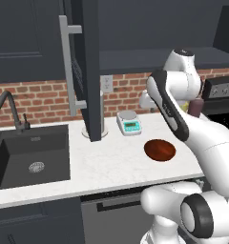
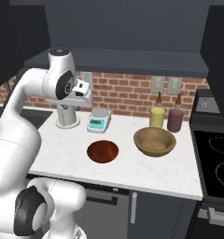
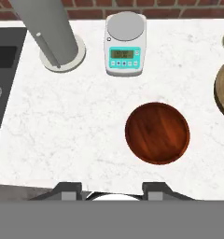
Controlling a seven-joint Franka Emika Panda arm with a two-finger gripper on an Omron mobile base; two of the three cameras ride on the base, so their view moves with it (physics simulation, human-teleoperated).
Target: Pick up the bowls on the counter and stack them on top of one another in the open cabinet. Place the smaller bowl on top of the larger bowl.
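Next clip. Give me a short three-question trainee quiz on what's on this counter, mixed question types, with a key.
1. True or false: the dark red-brown bowl is already stacked inside the tan bowl.
2. Which bowl is wider? A) the tan bowl B) the dark red-brown bowl
3. Fill in: behind the dark red-brown bowl, near the brick wall, sits a kitchen ____ with a teal display.

Key:
1. False; they sit side by side on the counter, apart.
2. A.
3. Scale.

Small dark red-brown bowl (image 3: 157, 133): upright on counter (image 3: 62, 126), ahead of the gripper (image 3: 113, 189). Larger tan bowl (image 2: 154, 141): upright, just beside it.
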